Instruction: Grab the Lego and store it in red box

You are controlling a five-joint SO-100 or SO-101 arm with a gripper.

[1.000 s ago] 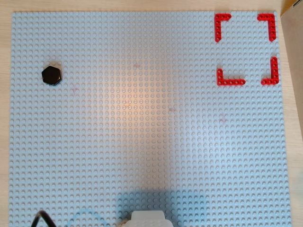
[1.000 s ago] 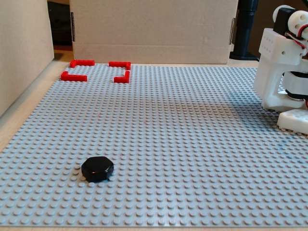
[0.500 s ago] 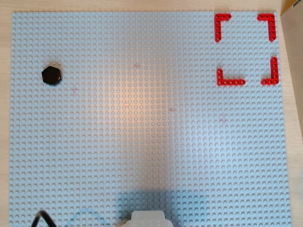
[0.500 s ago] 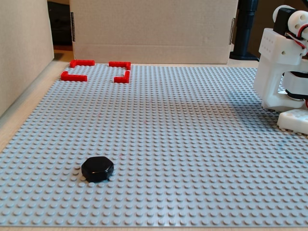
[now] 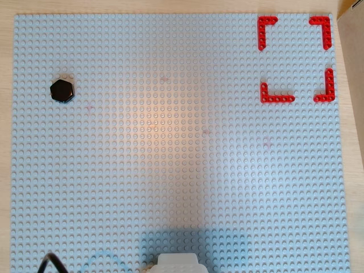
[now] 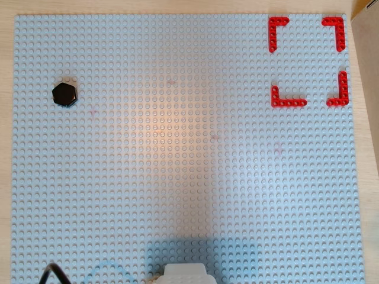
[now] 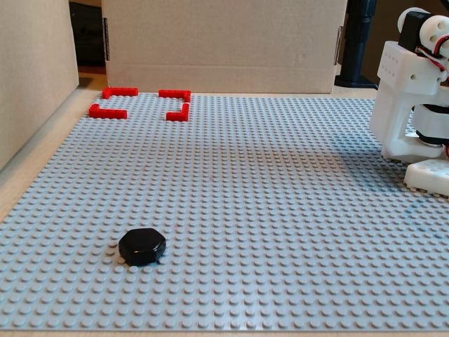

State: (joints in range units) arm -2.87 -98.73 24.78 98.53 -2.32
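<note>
1. The tool itself appears in none of the current views. Only the arm's white base (image 7: 410, 105) shows, at the right edge of the fixed view and as a white block (image 5: 177, 263) at the bottom edge of both overhead views. Whether the jaws stand wide or narrow cannot be told.

2. The step in hand is judged to be the first reach, since nothing is held and the Lego (image 5: 62, 90) lies untouched. From the arm's base, as the overhead views show it, the piece sits far out and well to the left; in the fixed view it lies near the front edge (image 7: 142, 246).

3. The piece rests flat on the grey studded baseplate (image 6: 189, 154), with bare studs all round it, so a straight descent from above should meet no obstruction.

4. The piece is low, glossy and hexagonal. The reach would probably go best with the jaws spread wider than the piece, lined up on two opposite flat sides, not corners, and lowered close to the studs before closing.

5. The red box (image 5: 296, 59) lies far out to the right of the base in the overhead views, well apart from the Lego. Its four corner pieces leave gaps, and its inside is bare.

6. The carry should probably lift clear of the studs and brackets.
</note>
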